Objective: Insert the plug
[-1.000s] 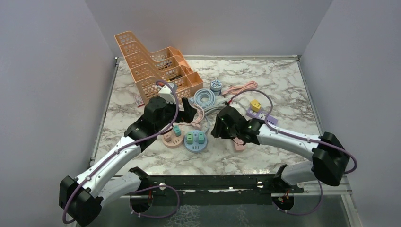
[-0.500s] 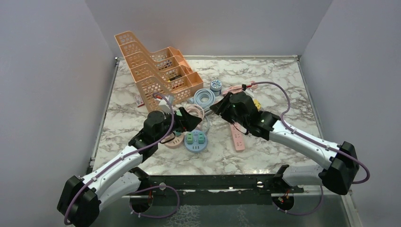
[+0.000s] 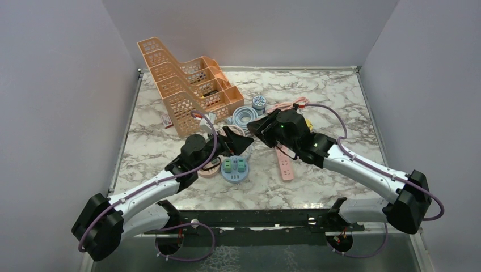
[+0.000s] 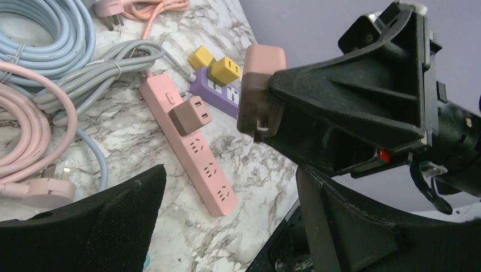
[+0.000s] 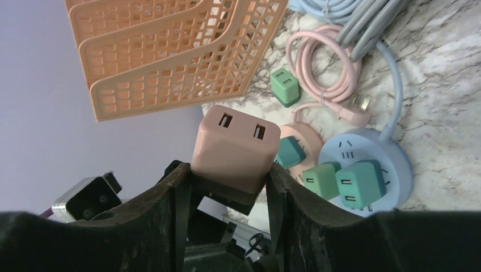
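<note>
1. Both arms reach from the near edge of the marble table (image 3: pixel 266 192) toward its centre, and their grippers face each other there.
2. The round blue power strip (image 3: pixel 235 170) lies nearest the arm bases. 2 green plugs (image 5: pixel 360 181) are seated in its top.
3. The round pink power strip (image 3: pixel 209 167) sits just beside it on the left, partly under the left arm. It carries 1 green plug.
4. The left gripper (image 3: pixel 239 141) hovers just beyond the blue strip. Its jaws stand wide apart and nothing lies between them.
5. The right gripper (image 3: pixel 256 126) hangs just beside the left gripper, close but not touching. Its fingers (image 5: pixel 170 209) are clamped on the pink plug (image 5: pixel 235 150), a boxy adapter with 2 USB ports on its outward face. The plug is held in the air, clear of every strip.
6. The long pink power strip (image 3: pixel 285 161) lies flat beside the right forearm. 1 dusky-pink plug (image 4: pixel 190 115) is seated near its corded end.
7. The purple power strip (image 4: pixel 218 93) lies just beyond it and holds 1 yellow plug, with another loose on the table just behind it.
8. A pink cable coil (image 5: pixel 323 62), a grey cable (image 4: pixel 96 73) and a blue cable coil (image 3: pixel 244 116) lie behind the grippers. 1 loose green plug (image 5: pixel 285 85) rests on the table beside the pink coil.
9. The orange mesh rack (image 3: pixel 187 85) stands at the far left.
</note>
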Motion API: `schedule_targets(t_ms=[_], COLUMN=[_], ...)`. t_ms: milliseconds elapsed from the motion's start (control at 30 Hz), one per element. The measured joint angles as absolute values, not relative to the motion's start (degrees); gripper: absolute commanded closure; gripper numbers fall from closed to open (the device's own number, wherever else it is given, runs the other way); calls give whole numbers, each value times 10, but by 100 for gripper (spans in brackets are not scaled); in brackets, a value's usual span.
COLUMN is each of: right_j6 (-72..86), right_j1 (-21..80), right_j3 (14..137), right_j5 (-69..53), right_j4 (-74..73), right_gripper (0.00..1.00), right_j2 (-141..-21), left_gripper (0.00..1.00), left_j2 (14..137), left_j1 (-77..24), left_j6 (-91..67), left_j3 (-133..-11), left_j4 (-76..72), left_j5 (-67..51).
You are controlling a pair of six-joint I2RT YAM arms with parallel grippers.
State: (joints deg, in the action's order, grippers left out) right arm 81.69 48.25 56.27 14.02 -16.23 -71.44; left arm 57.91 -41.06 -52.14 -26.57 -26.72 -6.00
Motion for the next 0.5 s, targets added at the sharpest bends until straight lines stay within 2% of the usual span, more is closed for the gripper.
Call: schedule_targets(t_ms=[133, 333, 433, 500], right_j6=[834, 852, 853, 854], right_j1=[482, 482, 479, 479], right_j3=[563, 563, 564, 569], right_j5=[114, 83, 69, 62], right_j4=[-157, -144, -141, -141], right_gripper=[62, 62, 62, 62], right_j2=[-714, -717, -723, -729], left_gripper=[18, 31, 40, 50], left_j2=[587, 602, 605, 606], left_j1=[-414, -414, -417, -418], left_j6=[-538, -555, -556, -557], left_j3=[-266, -268, -268, -268], left_j4=[-288, -318, -329, -335], left_j5=[-35, -3, 5, 7])
